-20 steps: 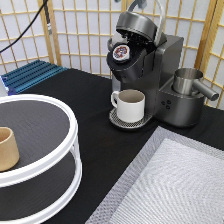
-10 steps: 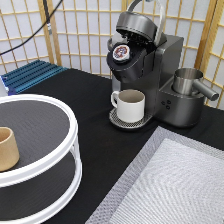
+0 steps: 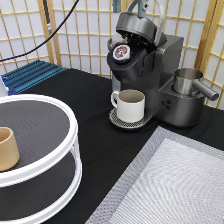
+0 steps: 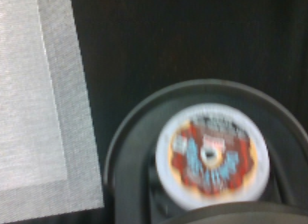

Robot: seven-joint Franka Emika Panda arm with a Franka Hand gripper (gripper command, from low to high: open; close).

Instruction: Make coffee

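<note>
Across the last second almost nothing on the black worktop [image 3: 95,115] moves. The white two-tier turntable [image 3: 70,135] at near left and the grey mat [image 3: 175,185] at near right lie as they did. At far right the coffee machine [image 3: 170,65] keeps its lid [image 3: 137,27] tipped up. The white mug [image 3: 131,106] sits on the drip tray under the spout, and the tan cup [image 3: 7,148] rests on the turntable's upper tier.

The coffee pod [image 3: 121,52] sits in the open brew chamber, foil top facing out. The wrist view looks straight at it [image 4: 211,155], ringed by the dark holder.

Only the grey sliver at the far edge above the lid and the black cable at upper left shift. You should read the sliver as the gripper [image 3: 142,5], which is spread open. So loading looks done, with the lid not yet shut.
</note>
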